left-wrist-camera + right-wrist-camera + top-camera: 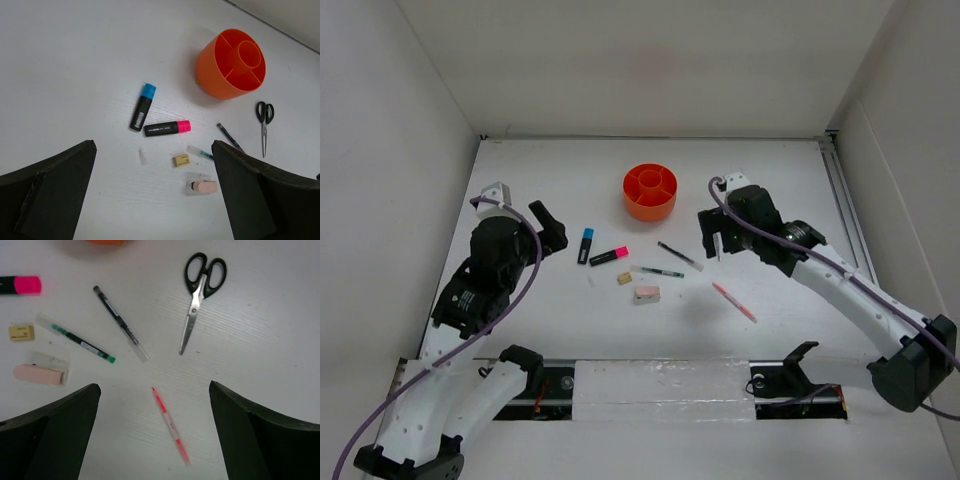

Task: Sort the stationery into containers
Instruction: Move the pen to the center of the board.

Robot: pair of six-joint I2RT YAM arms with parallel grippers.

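The orange round container [650, 190] stands at the back centre, its compartments empty in the left wrist view [231, 62]. In front of it lie a blue-capped highlighter [586, 245], a pink-capped highlighter [609, 256], two dark pens [679, 256] [663, 272], a tan eraser [624, 279], a pink eraser [647, 294] and a pink-red pen [734, 302]. Black-handled scissors [200, 295] lie right of the pens. My left gripper [550, 228] hovers open, left of the highlighters. Hovering open over the scissors and pens is my right gripper [715, 236], the pink-red pen [170, 425] between its fingers below.
A small clear cap [143, 157] lies by the tan eraser [181, 160]. White walls close in the table on three sides. A metal rail [845, 215] runs along the right edge. Black clamps [790, 375] and a taped strip sit at the near edge.
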